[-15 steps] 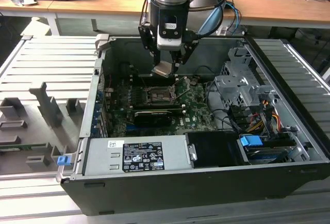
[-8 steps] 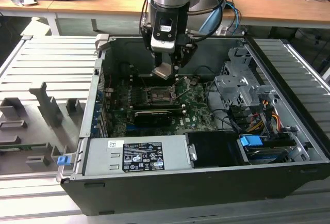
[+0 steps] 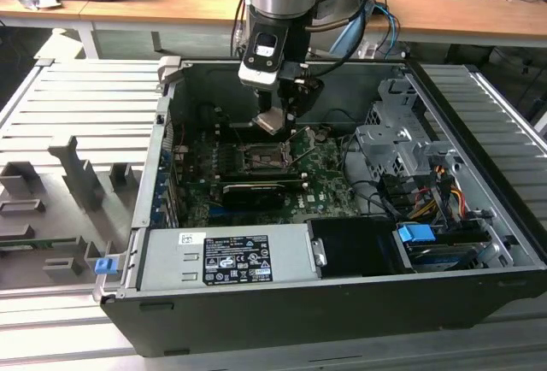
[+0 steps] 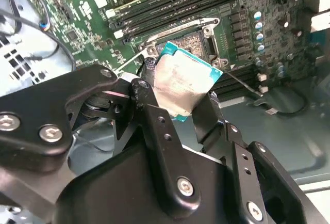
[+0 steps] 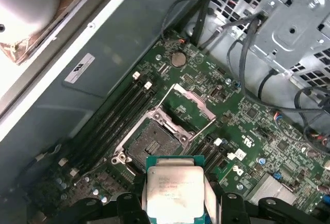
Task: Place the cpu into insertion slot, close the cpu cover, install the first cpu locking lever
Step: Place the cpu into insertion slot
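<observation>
Silver-tan metal catches the light where the cpu (image 5: pixel 174 187) sits pinched between the two black fingers (image 4: pixel 154 126) of the gripper (image 3: pixel 275 121). The jaws are drawn in just to the chip's width and grip its opposite edges. It hangs inside the open computer case (image 3: pixel 342 298), over the motherboard (image 5: pixel 247 126). It is just above the bare insertion slot (image 5: pixel 152 144) and clear of it, not yet seated. The cpu cover (image 5: pixel 192 101) stands flipped up beside the slot, with a thin locking lever (image 5: pixel 206 127) swung out next to it.

From where I stand the chip looks tilted rather than flat. My worry is a corner landing first and bending the slot's contacts. A slight twist against the frame, or a slip in that narrow edge grip, would do the same.
</observation>
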Controlling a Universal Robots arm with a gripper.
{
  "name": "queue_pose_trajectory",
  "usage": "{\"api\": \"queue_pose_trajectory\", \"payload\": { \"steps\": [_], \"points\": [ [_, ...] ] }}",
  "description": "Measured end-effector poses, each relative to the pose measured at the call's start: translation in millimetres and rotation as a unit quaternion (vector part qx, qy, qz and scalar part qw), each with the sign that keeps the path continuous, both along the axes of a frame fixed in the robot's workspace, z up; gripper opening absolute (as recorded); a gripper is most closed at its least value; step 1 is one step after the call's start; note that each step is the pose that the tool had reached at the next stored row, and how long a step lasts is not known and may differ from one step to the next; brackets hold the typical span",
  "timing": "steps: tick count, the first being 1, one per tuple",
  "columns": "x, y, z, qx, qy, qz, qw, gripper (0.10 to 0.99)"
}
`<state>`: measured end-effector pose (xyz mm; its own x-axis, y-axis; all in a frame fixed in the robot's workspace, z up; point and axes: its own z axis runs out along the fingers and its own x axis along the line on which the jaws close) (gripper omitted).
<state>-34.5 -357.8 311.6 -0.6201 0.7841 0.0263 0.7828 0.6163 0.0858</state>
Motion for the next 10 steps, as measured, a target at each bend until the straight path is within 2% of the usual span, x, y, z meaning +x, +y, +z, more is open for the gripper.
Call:
{"api": "queue_pose_trajectory", "payload": {
  "steps": [2,4,8,10],
  "points": [
    [0.0,0.0,-1.1,0.0000,0.0000,-0.022,0.9998,0.533],
    [0.0,0.0,-1.8,0.0000,0.0000,-0.032,0.9995,0.533],
    [-0.4,0.1,-6.4,0.0000,0.0000,-0.041,0.9992,0.533],
    [-0.6,0.3,-11.9,-0.0010,0.0000,-0.046,0.9989,0.533]
  ]
}}
